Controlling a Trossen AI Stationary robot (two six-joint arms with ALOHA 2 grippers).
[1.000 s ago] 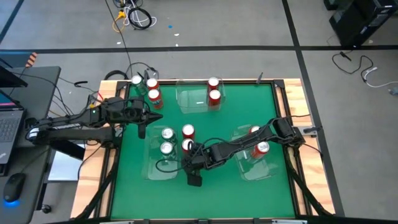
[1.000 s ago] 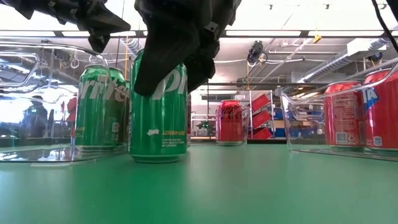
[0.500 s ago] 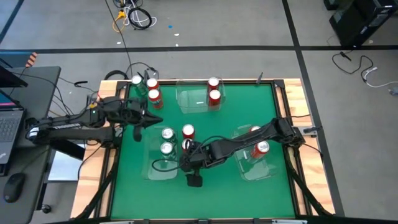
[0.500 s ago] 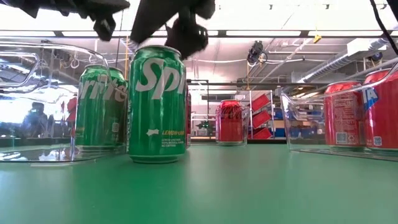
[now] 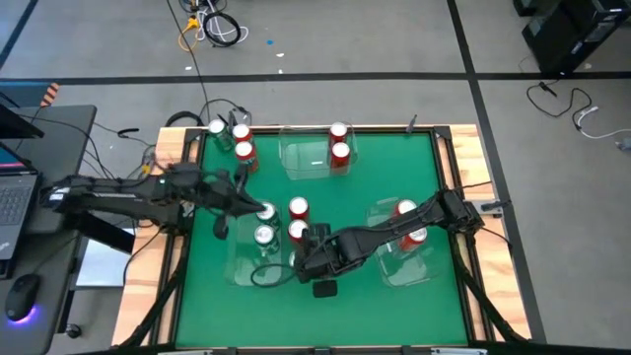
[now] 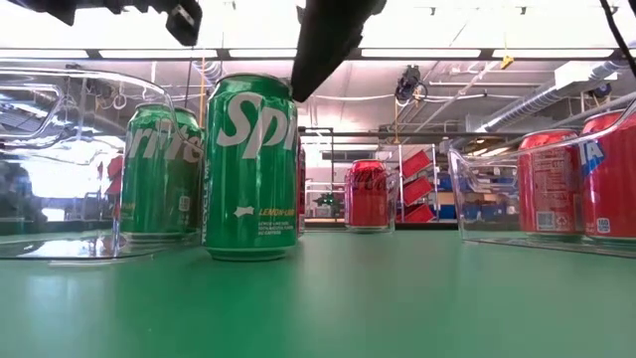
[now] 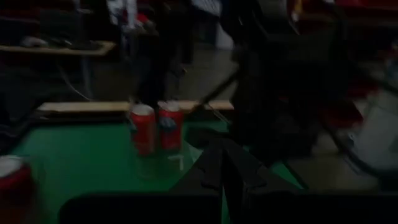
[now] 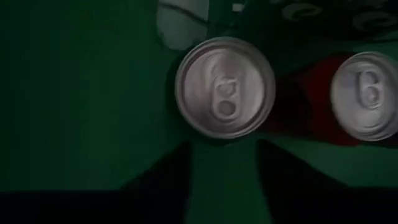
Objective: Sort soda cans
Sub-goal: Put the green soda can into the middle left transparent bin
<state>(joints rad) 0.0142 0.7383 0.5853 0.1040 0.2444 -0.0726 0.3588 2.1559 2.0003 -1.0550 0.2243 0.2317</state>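
Sorting looks maybe halfway: red cans sit in the clear plastic tray [image 5: 394, 266] on the right. The green cylindrical metal can [image 6: 250, 167] stands loose well left of it; right gripper [image 8: 224, 165] hovers above, fingers apart, holding nothing. Left gripper [image 7: 222, 163] is pressed together, empty.

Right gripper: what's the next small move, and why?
Probably pull the right gripper up and back, clear of the green can. The can stands upright on the mat, free, just outside the clear tray that holds other green cans, and the open gripper hangs above its top without touching it.
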